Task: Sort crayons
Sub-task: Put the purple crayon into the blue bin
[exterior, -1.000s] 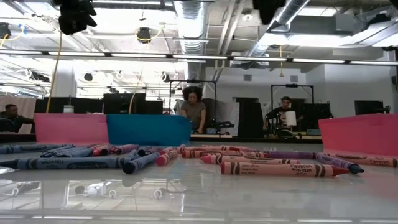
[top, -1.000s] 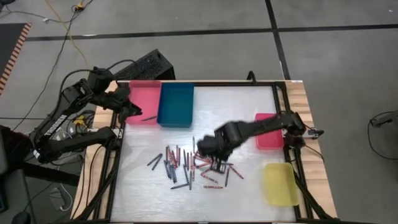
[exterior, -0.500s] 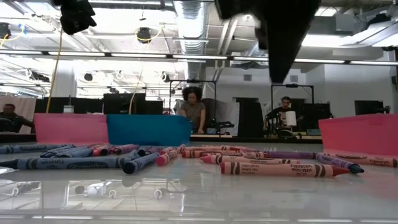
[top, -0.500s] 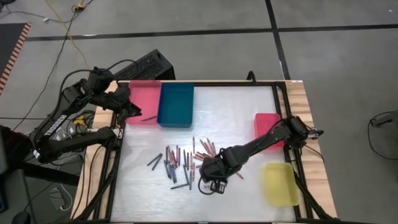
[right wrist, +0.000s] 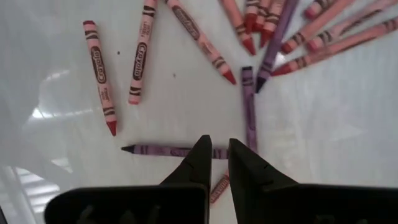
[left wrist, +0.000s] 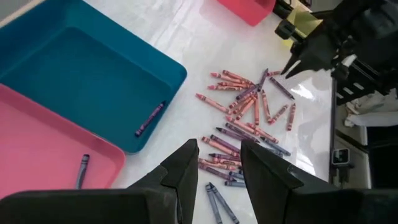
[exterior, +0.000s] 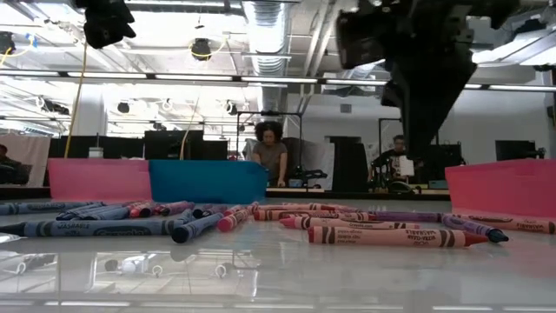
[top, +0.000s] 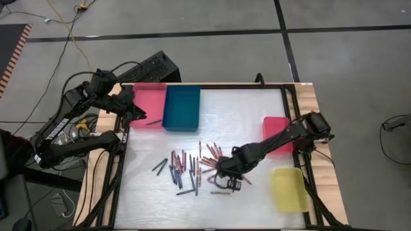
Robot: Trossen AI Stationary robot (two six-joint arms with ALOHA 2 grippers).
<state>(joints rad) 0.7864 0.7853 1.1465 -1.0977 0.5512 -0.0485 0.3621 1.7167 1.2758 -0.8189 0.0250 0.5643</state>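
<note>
Now your right gripper hangs over the right edge of the crayons, fingers nearly together with a narrow gap and nothing between them. Straight ahead of the tips lies a purple crayon, its long axis running across the line of the fingers, so I judge you would need to turn the wrist or spread wider. Your left gripper waits parted and empty above the pink tray, well apart from the pile.
</note>
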